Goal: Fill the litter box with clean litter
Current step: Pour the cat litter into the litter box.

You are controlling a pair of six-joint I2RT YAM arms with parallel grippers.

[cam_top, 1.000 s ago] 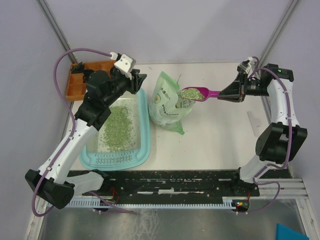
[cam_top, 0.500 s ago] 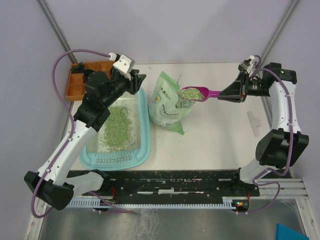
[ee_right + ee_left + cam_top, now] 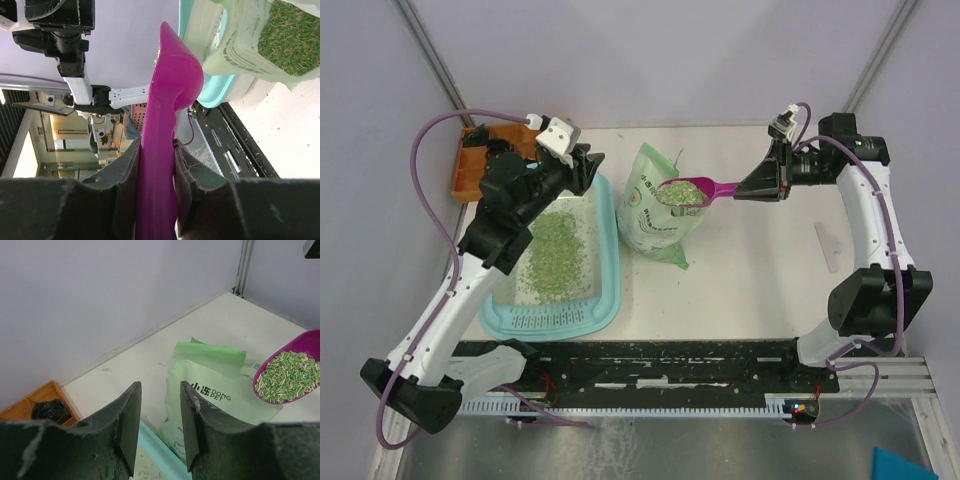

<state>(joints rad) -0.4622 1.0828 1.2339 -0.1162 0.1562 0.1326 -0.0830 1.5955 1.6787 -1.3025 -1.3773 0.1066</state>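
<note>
One heaped scoopful is in the air, and that's your risk. Your right gripper [image 3: 748, 188] is clamped on the handle of the magenta plastic scoop [image 3: 692, 189], whose bowl hangs above the mouth of the pale green printed bag [image 3: 655, 220], piled with clean litter [image 3: 678, 190], small green pellets.

Tip the bowl or jerk the wrist on the way left and pellets will spill onto the white table [image 3: 760, 280], short of the light-teal rectangular plastic litter box [image 3: 613, 250]. That box sits at the left, towards the near side. A patch of pellets covers part of its floor and much is bare, so I'd judge the filling well short of done.

Watch the bag: it sits just beside the box's right rim, squarely between scoop and box, and a low pass could clip its top.

Your left gripper [image 3: 588, 165], jaws apart and holding nothing, hovers above the box's far right corner, close to that path too. The orange compartment tray [image 3: 472, 170] at far left is out of the way.
</note>
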